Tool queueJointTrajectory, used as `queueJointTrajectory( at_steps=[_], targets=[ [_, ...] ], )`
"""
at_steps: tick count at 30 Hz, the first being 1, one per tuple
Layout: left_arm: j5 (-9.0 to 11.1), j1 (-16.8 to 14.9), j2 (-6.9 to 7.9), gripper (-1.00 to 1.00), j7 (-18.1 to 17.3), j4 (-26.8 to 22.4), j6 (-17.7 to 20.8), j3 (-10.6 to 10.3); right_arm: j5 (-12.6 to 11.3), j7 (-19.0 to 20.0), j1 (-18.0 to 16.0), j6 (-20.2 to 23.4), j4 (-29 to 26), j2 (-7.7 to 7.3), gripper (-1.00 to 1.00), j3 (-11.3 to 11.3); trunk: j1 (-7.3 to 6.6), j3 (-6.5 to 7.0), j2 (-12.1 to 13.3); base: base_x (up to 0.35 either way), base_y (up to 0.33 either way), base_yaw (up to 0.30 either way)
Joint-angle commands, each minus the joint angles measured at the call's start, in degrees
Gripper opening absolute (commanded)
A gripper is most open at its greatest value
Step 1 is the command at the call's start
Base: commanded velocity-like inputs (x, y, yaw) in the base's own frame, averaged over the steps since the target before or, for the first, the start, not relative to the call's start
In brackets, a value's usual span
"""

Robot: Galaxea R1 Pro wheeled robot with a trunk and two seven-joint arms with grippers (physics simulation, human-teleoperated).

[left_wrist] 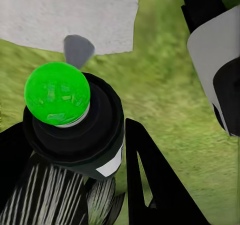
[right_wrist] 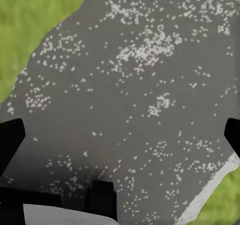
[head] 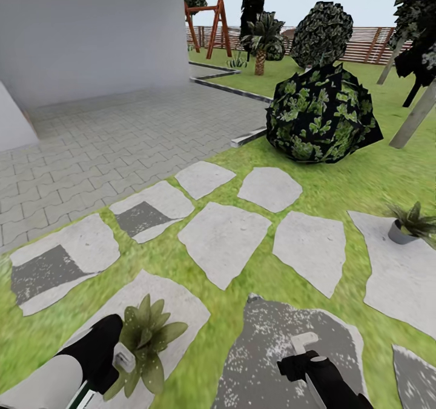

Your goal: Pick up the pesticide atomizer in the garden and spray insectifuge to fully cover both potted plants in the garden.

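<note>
left gripper (left_wrist: 112, 185): sitting at lower left of head view, dark fingers (left_wrist: 150, 185) closing around the pesticide atomizer (left_wrist: 75, 130), bottle held, green end facing wrist camera
near potted plant (head: 145, 342): lying on pale stepping stone (head: 175, 312) just beside left arm, spray head (head: 124, 357) short of its leaves
right gripper (right_wrist: 120, 135): hanging over dark speckled stone (head: 284, 342), finger tips wide apart, holding nothing
round bush (head: 321, 115): standing on lawn (head: 357, 185) beyond the stones
far potted plant (head: 409, 222): sitting in grey pot on right stone, well apart from both arms
</note>
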Motion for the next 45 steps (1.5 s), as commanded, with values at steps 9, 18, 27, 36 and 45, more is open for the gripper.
queueJointTrajectory(
  at_steps=[9, 18, 27, 36, 45],
  targets=[
    [-0.5, 0.0, 0.05, -1.00, -0.5, -0.1, 0.1, 1.1, 0.4, 0.3, 0.0, 0.3, -0.1, -0.04, 1.00, 0.2, 0.00, -0.05, 0.0, 0.010, 0.010, -0.003],
    [-0.5, 0.1, 0.05, -1.00, -0.5, -0.1, 0.1, 1.9, 0.4, 0.3, 0.0, 0.3, -0.1, -0.04, 1.00, 0.2, 0.00, -0.63, 0.0, 0.000, 0.000, 0.000],
    [-0.5, 0.1, 0.05, -1.00, -0.5, -0.1, 0.1, 1.9, 0.4, 0.3, 0.0, 0.3, -0.1, -0.04, 1.00, 0.1, 0.00, -0.87, 0.0, 0.000, 0.049, 0.000],
    [-0.5, 0.1, 0.05, -1.00, -0.5, -0.1, 0.1, 1.9, 0.4, 0.3, 0.0, 0.3, -0.1, -0.04, 1.00, 0.1, 0.00, -0.88, 0.0, -0.138, 0.270, -0.249],
    [-0.5, 0.1, 0.05, -1.00, -0.5, -0.1, 0.1, 1.8, 0.4, 0.3, 0.0, 0.3, -0.1, -0.04, 1.00, 0.2, 0.00, -0.88, 0.0, -0.213, 0.168, -0.293]
  ],
)
